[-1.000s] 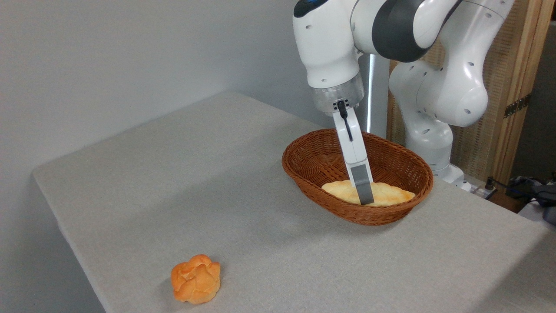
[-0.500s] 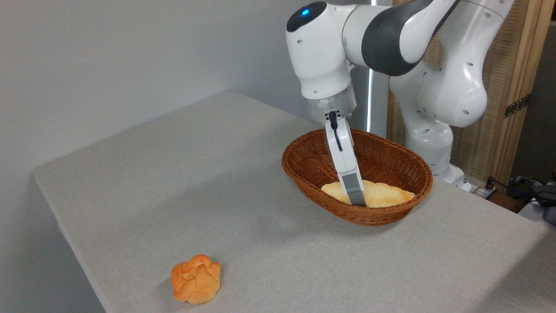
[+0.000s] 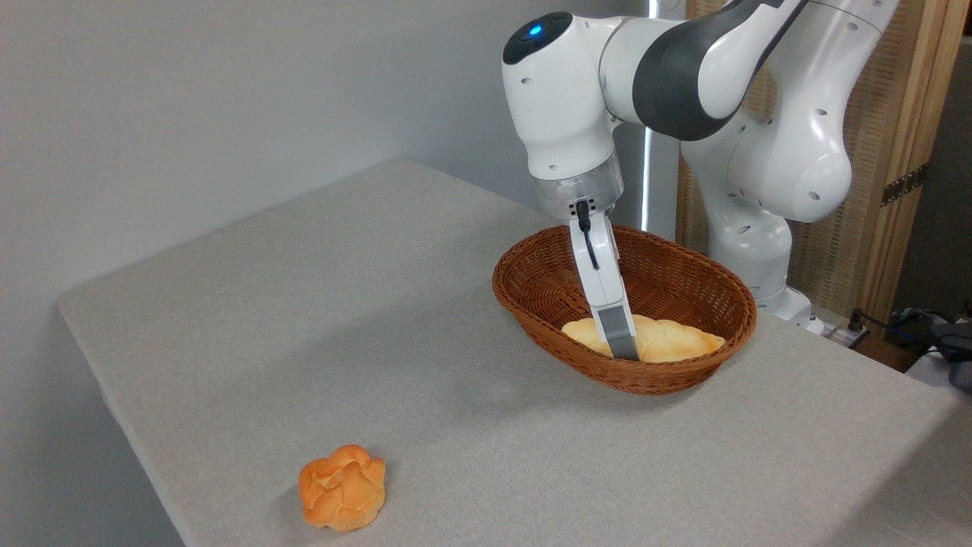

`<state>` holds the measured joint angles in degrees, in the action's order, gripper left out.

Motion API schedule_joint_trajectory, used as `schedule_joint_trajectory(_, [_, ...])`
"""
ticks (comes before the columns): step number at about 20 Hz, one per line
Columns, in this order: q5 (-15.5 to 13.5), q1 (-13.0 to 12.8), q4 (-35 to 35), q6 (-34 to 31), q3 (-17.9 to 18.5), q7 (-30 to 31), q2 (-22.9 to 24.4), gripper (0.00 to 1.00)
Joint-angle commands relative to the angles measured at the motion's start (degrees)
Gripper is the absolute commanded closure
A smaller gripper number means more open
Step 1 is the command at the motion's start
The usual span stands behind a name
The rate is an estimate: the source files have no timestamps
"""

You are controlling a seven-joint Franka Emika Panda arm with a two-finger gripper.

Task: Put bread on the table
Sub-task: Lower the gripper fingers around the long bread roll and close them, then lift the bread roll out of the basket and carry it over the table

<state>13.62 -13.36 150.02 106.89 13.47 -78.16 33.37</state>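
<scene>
Camera view: arm bends down, hand [image 3: 624,351] inside basket [image 3: 547,315] at bread [image 3: 668,339]; grip state unclear.

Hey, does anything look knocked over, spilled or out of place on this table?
Nothing stands out. The bread lies flat in the upright basket, the bun sits intact on the table.

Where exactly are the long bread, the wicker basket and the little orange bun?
bread [image 3: 676,339]: fixed camera view, on its golden top, right of the gripper finger.
basket [image 3: 547,282]: fixed camera view, on the woven inner wall at its left end.
bun [image 3: 343,487]: fixed camera view, on the middle of its knotted top.
</scene>
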Motion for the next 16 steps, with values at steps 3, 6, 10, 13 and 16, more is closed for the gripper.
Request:
schedule_joint_trajectory(3, [0.4,-0.8,0.9,0.9,0.9,-0.7,0.3,0.44])
schedule_joint_trajectory(6, [0.4,-0.8,0.8,0.8,0.9,-0.7,0.3,0.44])
schedule_joint_trajectory(10, [0.4,-1.1,0.3,-1.8,0.9,-0.3,0.5,0.53])
schedule_joint_trajectory(13, [0.3,-1.4,-1.8,-6.0,0.8,-0.1,0.6,0.54])
schedule_joint_trajectory(16, [-0.3,-3.5,-5.2,-10.4,0.9,0.0,0.5,0.62])
